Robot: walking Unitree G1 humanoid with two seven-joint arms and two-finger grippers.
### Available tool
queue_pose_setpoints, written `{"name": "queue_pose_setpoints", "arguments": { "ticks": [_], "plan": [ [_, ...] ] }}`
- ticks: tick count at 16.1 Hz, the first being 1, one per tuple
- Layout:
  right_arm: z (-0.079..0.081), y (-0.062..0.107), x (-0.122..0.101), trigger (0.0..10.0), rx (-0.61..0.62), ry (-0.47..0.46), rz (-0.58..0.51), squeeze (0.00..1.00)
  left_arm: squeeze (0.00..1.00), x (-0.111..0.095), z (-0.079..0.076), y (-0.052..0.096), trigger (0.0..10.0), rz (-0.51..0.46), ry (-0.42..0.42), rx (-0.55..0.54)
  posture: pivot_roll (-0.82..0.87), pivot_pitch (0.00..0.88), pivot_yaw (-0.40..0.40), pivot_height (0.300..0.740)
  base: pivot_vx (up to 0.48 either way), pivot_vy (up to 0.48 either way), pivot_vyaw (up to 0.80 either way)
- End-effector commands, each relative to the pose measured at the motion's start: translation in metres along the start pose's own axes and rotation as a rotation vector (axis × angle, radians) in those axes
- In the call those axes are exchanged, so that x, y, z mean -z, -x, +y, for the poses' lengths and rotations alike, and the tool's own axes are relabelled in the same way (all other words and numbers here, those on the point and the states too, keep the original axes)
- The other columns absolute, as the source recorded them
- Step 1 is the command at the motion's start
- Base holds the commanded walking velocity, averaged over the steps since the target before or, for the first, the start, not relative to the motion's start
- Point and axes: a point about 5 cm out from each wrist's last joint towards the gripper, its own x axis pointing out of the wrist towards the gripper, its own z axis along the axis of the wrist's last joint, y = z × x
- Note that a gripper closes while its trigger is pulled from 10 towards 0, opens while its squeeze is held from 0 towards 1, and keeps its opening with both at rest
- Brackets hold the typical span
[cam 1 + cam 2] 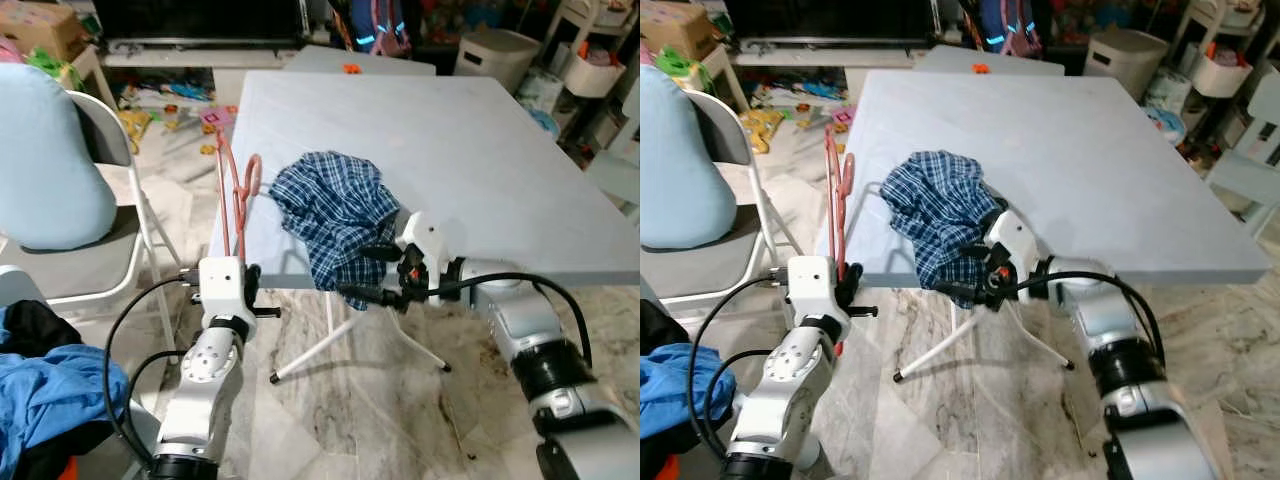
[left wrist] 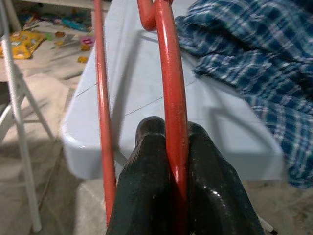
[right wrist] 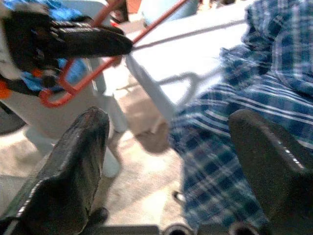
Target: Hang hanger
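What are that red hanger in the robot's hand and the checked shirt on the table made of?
The thin red hanger, clamped in the left hand, looks like metal wire with a glossy coating or plastic; its smooth surface shines. The blue-and-white checked shirt is soft woven cloth, probably cotton: it crumples and droops over the edge of the pale grey table.

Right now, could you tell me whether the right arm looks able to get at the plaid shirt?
Probably yes: the right tool is open at the plaid shirt hanging over the table edge, with nothing between them.
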Motion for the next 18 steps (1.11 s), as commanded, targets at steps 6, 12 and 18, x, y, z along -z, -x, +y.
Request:
{"name": "queue_pose_setpoints", "arguments": {
  "ticks": [6, 12, 18],
  "plan": [
    [0.018, -0.049, 0.016, 10.0, 0.057, -0.099, 0.061, 1.00, 0.00, 0.007, 0.005, 0.004, 10.0, 0.040, 0.013, -0.017, 0.07, 0.045, -0.029, 0.740, 0.000, 0.000, 0.00],
    [-0.026, -0.053, 0.002, 10.0, 0.557, -0.287, 0.074, 1.00, 0.00, 0.005, 0.007, 0.005, 10.0, 0.039, 0.009, -0.025, 0.09, 0.051, -0.035, 0.740, 0.000, 0.000, 0.00],
    [-0.062, -0.023, -0.022, 10.0, 0.929, -0.195, 0.118, 1.00, 0.00, 0.005, 0.009, 0.006, 10.0, 0.036, 0.017, -0.047, 0.11, 0.053, -0.055, 0.740, 0.000, 0.000, 0.00]
  ]
}}
